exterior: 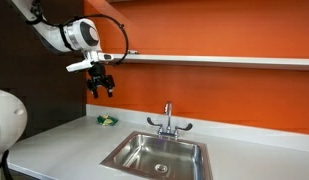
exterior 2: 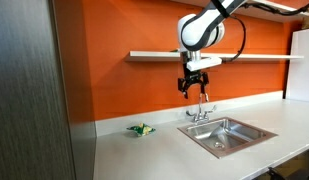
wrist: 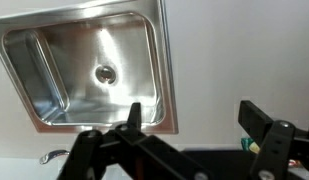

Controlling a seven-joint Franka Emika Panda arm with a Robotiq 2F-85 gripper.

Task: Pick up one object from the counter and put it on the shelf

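gripper (exterior: 102,90) hanging mid-air just under shelf (exterior: 224,60) end, over counter (exterior: 54,145) beside sink (exterior: 159,155). wrist view: fingers (wrist: 134,115) spread wide, nothing between em. green object (exterior: 107,121) sitting on counter near orange wall (exterior: 214,30) in both exterior views, well apart from gripper. too tiny to make out shape tbh

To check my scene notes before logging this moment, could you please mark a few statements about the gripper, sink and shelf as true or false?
1. The gripper hangs open in the air, touching nothing. True.
2. The green-and-yellow item lies in the sink. False: it lies on the counter, beside the sink.
3. The shelf runs along the orange wall. True.
4. The gripper is shut on the tap. False: its jaws stand apart and hold nothing.
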